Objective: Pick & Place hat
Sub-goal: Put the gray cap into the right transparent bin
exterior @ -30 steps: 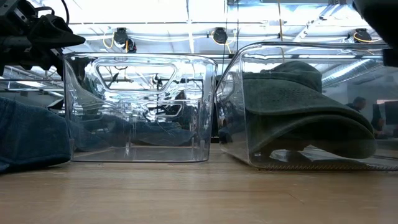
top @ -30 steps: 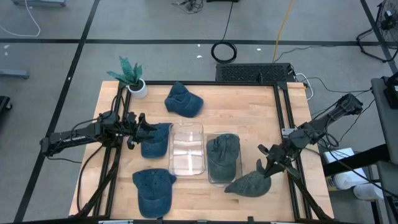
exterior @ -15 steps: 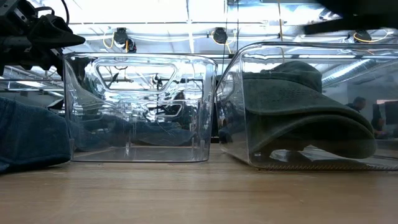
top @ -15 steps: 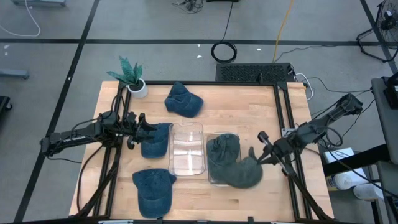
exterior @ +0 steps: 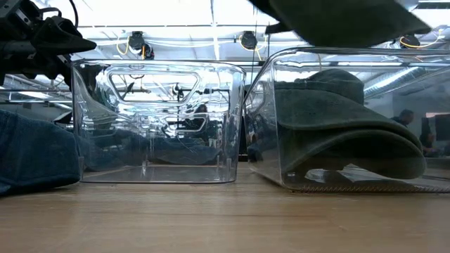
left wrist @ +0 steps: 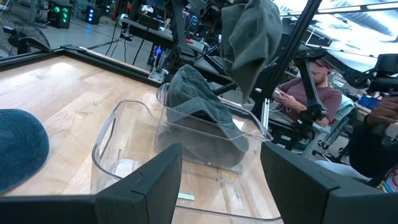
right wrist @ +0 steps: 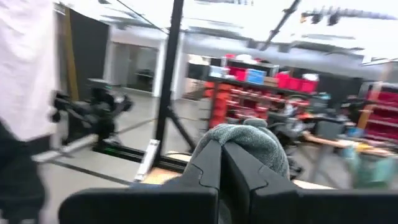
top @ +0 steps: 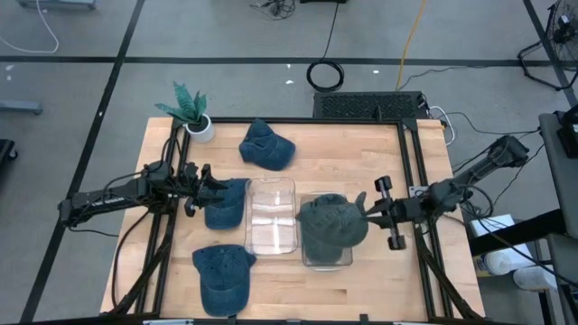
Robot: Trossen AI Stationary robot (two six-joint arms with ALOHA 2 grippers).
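Overhead, limp grey-green hat [top: 331, 222] in right gripper [top: 365, 213], clear bin [top: 325, 260] below

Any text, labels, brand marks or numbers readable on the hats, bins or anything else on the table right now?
None can be read.
Hats, including the grey hat held by the right gripper: no logo or lettering shows.
Clear bins: no labels.
Red shelf items in the room behind: too blurred to read.

The light butcher-block wooden table [top: 361, 167] stands on a grey concrete floor [top: 226, 36] crossed by dark tape lines. A coiled black cable [top: 326, 74] and a yellow cord [top: 411, 41] lie beyond the table. Red storage shelving [right wrist: 261, 93] occupies the background. A seated person in a maroon shirt [left wrist: 311, 93] is visible behind the table.
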